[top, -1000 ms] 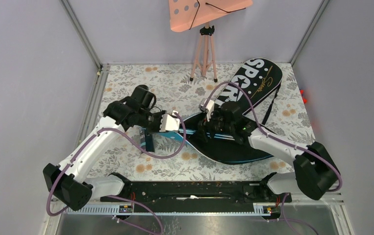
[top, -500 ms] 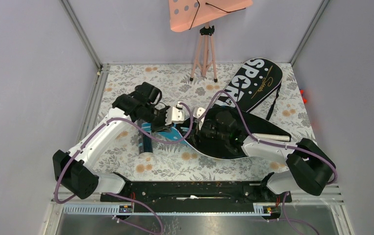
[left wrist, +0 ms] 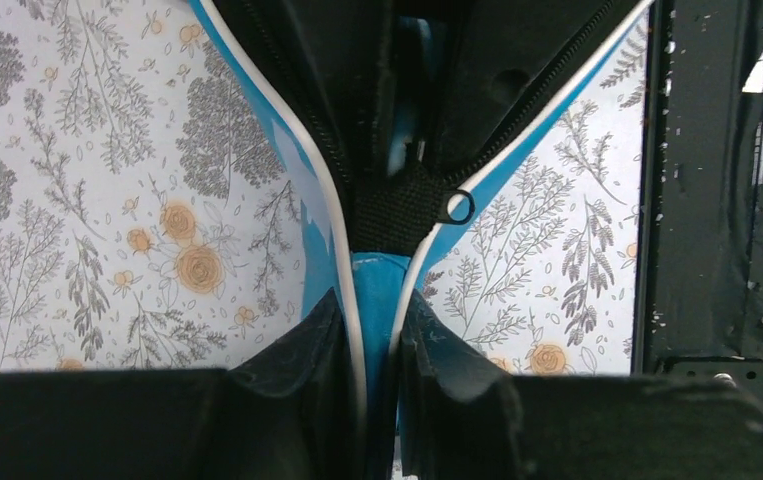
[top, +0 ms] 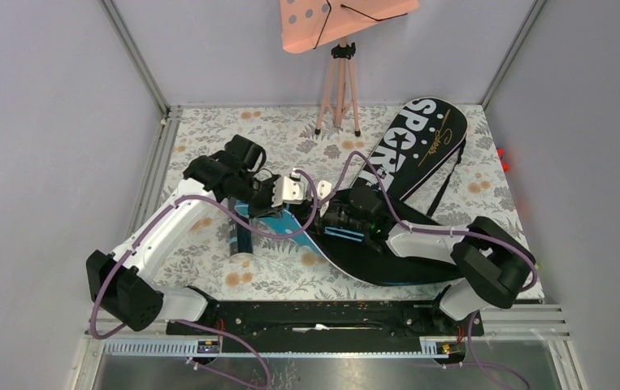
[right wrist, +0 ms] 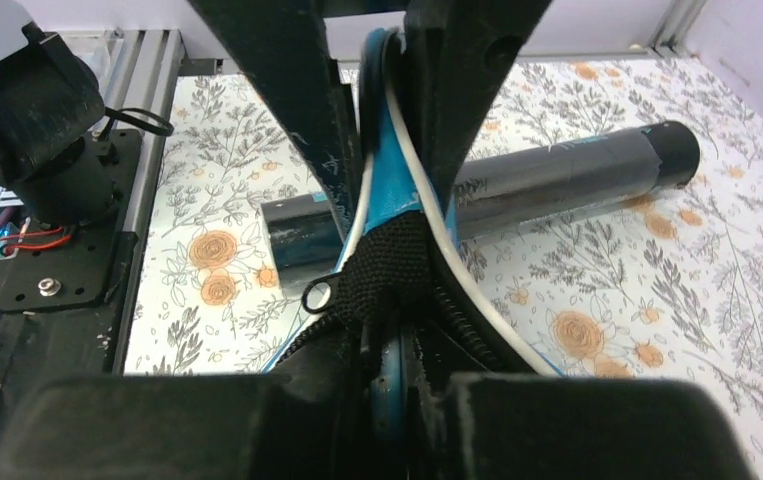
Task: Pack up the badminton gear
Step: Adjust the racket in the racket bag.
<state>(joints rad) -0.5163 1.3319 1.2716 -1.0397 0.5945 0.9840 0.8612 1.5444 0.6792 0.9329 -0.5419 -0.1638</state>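
Pinching the blue-trimmed, unzipped black bag (left wrist: 369, 275): left fingers (left wrist: 297, 375), apparently right fingers (right wrist: 279, 110) too.

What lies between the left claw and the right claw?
The tip of the bag: a black webbing tab with a metal ring. Left claw and right claw each pinch the bag; both wrist views show it.

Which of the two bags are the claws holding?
The black fabric bag with blue trim and white piping: left claw and right claw both pinch its narrow end. The black bag printed SPORT lies ungripped behind it.
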